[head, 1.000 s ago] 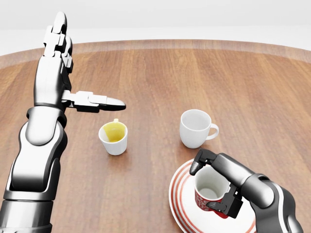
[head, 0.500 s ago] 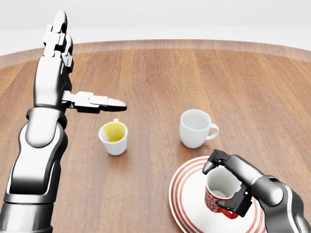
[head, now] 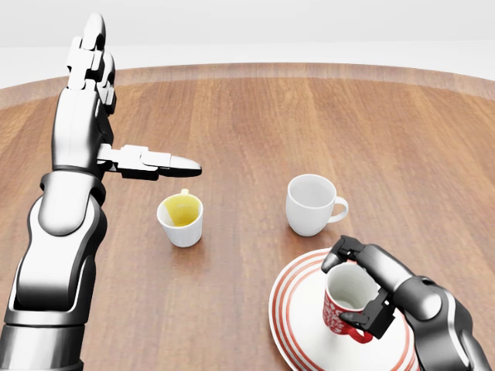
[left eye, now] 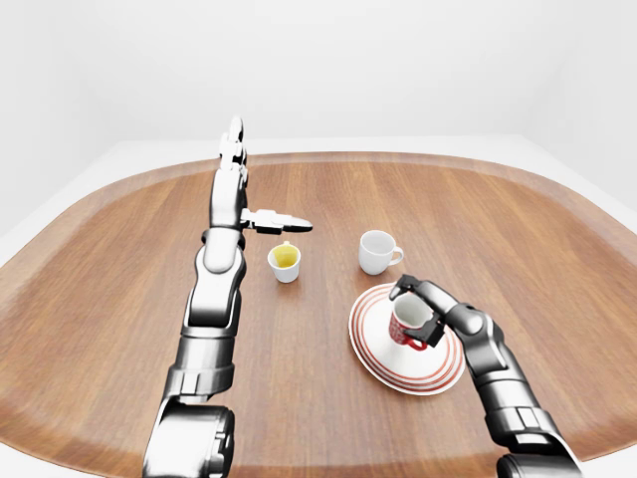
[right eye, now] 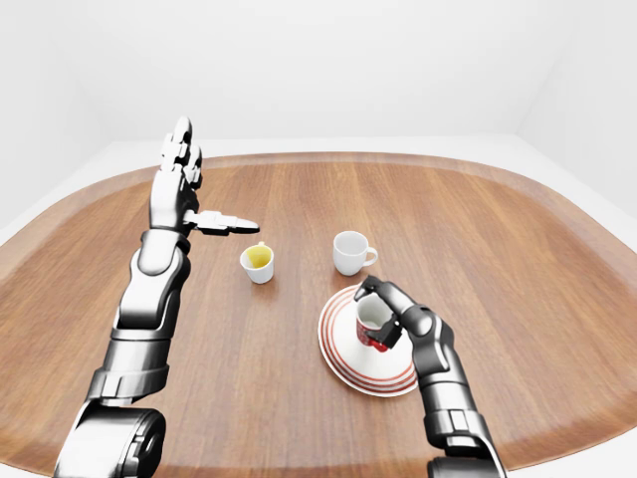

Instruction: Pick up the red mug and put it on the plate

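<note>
The red mug (head: 345, 304) with a white inside stands upright over the white plate with red rings (head: 298, 332) at the lower right of the head view. My right hand (head: 352, 287) is shut on the mug, fingers wrapped round its rim and side. Whether the mug rests on the plate or hangs just above it I cannot tell. My left hand (head: 131, 108) is open, fingers straight up and thumb pointing right, held above the table at the upper left, far from the mug.
A white mug (head: 311, 204) stands just above the plate in the head view. A small white cup with a yellow inside (head: 181, 219) stands to its left, under my left thumb. The round wooden table (left eye: 119, 259) spreads wide around them.
My right hand has carried the red mug a little to the right over the plate and then held it almost still. The left arm has barely moved.
</note>
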`<state>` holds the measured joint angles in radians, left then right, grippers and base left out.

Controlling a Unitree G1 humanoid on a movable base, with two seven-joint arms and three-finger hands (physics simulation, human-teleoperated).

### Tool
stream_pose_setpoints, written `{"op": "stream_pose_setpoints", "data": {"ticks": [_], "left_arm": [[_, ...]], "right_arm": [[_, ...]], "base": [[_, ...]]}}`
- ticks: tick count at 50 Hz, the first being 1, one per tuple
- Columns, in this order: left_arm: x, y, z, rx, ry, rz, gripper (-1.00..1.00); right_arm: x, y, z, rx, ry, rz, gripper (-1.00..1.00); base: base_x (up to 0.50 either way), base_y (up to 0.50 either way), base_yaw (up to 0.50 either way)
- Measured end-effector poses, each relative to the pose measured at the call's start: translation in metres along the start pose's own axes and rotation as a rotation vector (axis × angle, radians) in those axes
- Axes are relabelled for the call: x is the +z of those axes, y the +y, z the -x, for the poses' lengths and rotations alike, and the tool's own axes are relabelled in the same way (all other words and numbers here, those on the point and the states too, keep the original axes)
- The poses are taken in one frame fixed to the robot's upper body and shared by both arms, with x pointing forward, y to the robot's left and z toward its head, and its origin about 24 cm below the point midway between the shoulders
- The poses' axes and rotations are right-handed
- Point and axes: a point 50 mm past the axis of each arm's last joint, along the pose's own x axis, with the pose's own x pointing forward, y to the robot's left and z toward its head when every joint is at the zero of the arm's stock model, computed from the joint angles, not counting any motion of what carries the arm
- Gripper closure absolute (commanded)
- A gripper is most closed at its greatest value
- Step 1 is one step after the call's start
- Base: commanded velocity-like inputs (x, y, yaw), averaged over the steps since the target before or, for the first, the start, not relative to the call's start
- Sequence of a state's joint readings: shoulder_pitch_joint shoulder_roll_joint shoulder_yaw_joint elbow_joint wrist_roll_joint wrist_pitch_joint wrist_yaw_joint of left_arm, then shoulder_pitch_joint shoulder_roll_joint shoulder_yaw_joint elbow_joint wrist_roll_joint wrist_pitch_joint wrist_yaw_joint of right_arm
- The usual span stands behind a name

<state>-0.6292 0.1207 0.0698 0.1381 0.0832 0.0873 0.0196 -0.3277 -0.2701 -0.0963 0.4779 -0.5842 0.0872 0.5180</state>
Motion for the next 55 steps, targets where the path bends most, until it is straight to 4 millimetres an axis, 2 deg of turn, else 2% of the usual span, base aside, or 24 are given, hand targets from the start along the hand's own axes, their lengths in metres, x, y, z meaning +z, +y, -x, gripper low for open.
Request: {"op": "stream_pose_setpoints", "data": {"ticks": [33,34,35,55], "left_arm": [[0.0,-0.002,0.003,-0.005,-0.003,0.005,-1.0],[0.0,-0.002,0.003,-0.005,-0.004,0.005,-1.0],[0.0,-0.002,0.003,-0.005,-0.004,0.005,-1.0],[0.001,-0.002,0.004,-0.006,-0.01,0.004,-1.0]], "right_arm": [[-0.013,0.001,-0.008,-0.026,0.067,-0.032,1.0],[-0.014,0.001,-0.008,-0.025,0.07,-0.033,0.1],[-0.014,0.001,-0.008,-0.029,0.07,-0.037,-1.0],[-0.014,-0.001,-0.009,-0.064,0.061,-0.077,-1.0]], "base": [[0.0,0.0,0.0],[0.0,0.0,0.0],[0.0,0.0,0.0],[0.0,0.0,0.0]]}}
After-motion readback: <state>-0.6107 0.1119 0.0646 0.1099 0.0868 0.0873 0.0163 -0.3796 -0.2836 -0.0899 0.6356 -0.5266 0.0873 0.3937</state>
